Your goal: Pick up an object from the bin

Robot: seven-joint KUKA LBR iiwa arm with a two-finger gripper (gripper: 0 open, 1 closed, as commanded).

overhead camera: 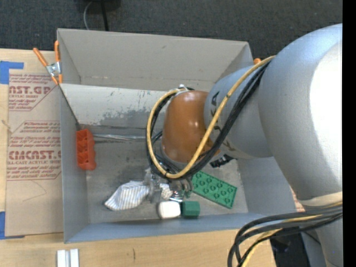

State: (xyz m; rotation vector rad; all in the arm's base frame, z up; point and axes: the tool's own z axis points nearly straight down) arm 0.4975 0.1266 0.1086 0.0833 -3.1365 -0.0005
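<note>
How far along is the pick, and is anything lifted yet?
Done: the gripper is down at the front of the bin, close by a crumpled white cloth, a small white piece and a green cube. In hand: nothing visibly held. Left: the grasp and the lift; those three, the green studded plate and the orange block all lie on the floor.

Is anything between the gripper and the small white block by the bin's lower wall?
Nothing visible does. The gripper is right beside the small white block; a crumpled white cloth and a small green cube flank it, not between.
</note>
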